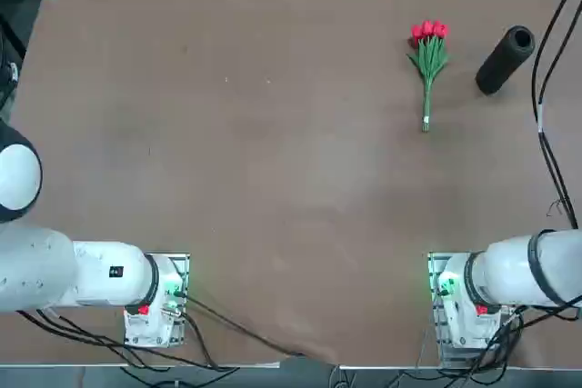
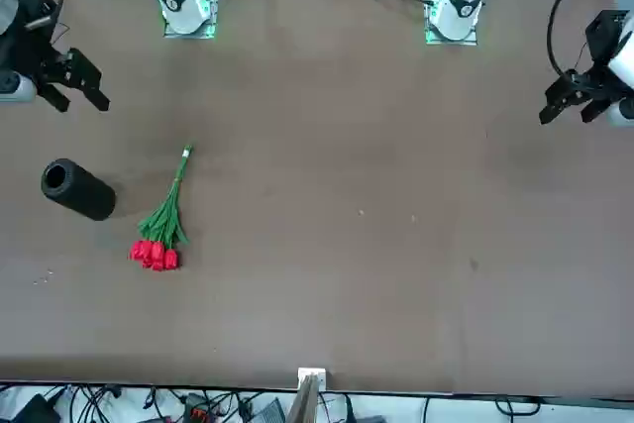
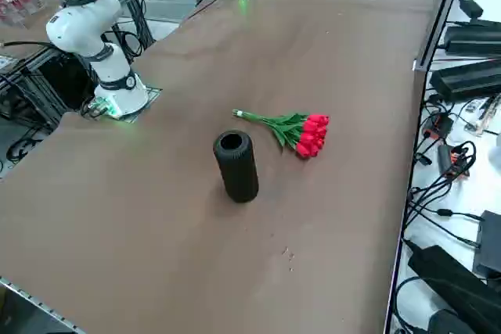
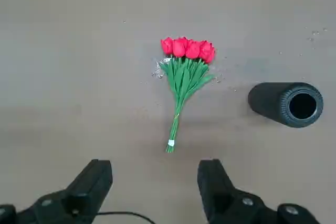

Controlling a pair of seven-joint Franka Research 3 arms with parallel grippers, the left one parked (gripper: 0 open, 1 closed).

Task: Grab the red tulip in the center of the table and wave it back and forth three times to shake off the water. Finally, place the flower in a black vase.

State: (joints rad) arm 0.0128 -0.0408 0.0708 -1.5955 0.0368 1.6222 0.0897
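Nearest the robot's edge of the table (image 1: 227,179), the right gripper (image 4: 155,182) hangs above the surface with its fingers spread wide and empty. Farther out, toward the far right corner, the red tulip (image 1: 427,65) lies flat with its blooms pointing at the far edge. Just beside it, nearer the right edge, the black vase (image 1: 506,59) stands upright.

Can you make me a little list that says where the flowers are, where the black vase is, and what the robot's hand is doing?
flowers: the red tulip lies flat on the table, nothing holding it
blooms: point away from the robot, stems toward it
vase: the black vase stands upright beside the tulip, apart from it, nothing visible in its mouth
robot hand: the right gripper hangs above the table, short of the stem ends, fingers open, holding nothing
job so far: not started
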